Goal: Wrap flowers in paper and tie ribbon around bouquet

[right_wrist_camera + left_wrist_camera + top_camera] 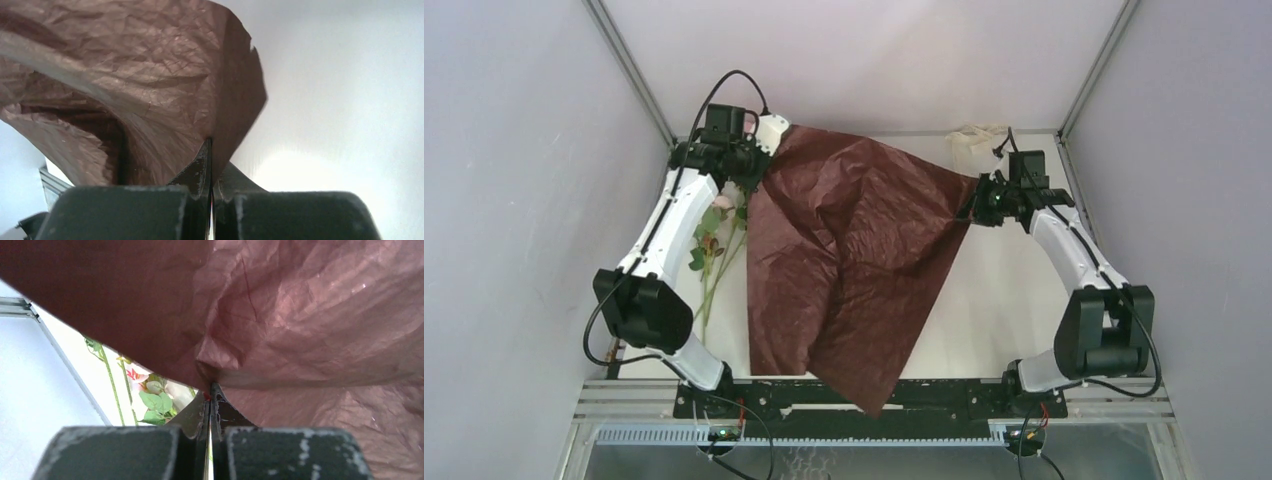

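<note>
Tally for your log:
- One sheet of dark red paper (854, 260).
- One cream ribbon (974, 140), lying in a single heap.
- One bunch of flowers (712, 250). You can pick out two pale blooms from above. The stalks overlap and can't be counted.
- Two arms: left arm (669, 225) and right arm (1069, 245).
- Two grippers, one per arm: left gripper (211, 390) and right gripper (210, 145).

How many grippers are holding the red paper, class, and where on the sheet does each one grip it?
2. The left gripper pinches the paper at its far left corner; the right gripper pinches its right-hand corner. None hidden.
</note>
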Robot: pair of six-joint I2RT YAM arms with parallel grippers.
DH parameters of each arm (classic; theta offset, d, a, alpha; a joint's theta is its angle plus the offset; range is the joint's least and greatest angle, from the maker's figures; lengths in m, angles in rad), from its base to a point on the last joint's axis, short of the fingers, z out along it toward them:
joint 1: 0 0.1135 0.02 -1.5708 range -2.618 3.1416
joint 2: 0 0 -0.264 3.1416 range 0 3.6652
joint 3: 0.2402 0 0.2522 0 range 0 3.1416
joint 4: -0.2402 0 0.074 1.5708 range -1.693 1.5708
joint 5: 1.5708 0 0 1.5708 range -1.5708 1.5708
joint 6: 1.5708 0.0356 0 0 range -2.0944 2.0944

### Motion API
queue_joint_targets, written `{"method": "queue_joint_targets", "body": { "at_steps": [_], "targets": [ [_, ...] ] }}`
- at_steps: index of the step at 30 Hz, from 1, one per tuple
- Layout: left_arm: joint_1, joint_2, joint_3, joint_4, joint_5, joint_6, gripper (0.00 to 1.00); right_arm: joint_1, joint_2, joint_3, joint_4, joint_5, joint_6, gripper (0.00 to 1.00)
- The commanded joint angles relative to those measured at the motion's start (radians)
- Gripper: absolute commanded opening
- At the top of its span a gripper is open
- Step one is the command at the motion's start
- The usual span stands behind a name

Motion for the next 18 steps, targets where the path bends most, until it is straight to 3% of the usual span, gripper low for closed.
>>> {"method": "queue_joint_targets", "body": {
  "at_steps": [1, 9, 14, 15, 16, 18],
  "targets": [
    [-0.002, 0.049, 0.046, -0.008, -0.017, 0.070, 0.00, -0.009, -0.113, -0.008, -0.250, 0.080, -0.105, 0.00],
    [-0.103, 0.329, 0.371, -0.018, -0.068, 0.109, 0.00, -0.030, -0.222, -0.019, -0.323, 0.135, -0.098, 0.00],
    [-0.206, 0.476, 0.468, 0.019, -0.139, 0.154, 0.00, -0.030, -0.228, -0.087, -0.291, 0.143, -0.082, 0.00],
    [-0.221, 0.502, 0.478, 0.035, -0.166, 0.165, 0.00, -0.030, -0.228, -0.092, -0.294, 0.165, -0.079, 0.02],
    [-0.234, 0.524, 0.486, 0.053, -0.192, 0.176, 0.00, -0.030, -0.227, -0.091, -0.296, 0.188, -0.078, 0.12],
    [-0.254, 0.573, 0.502, 0.078, -0.237, 0.202, 0.00, -0.043, -0.228, -0.088, -0.294, 0.241, -0.078, 0.41]
  ]
}}
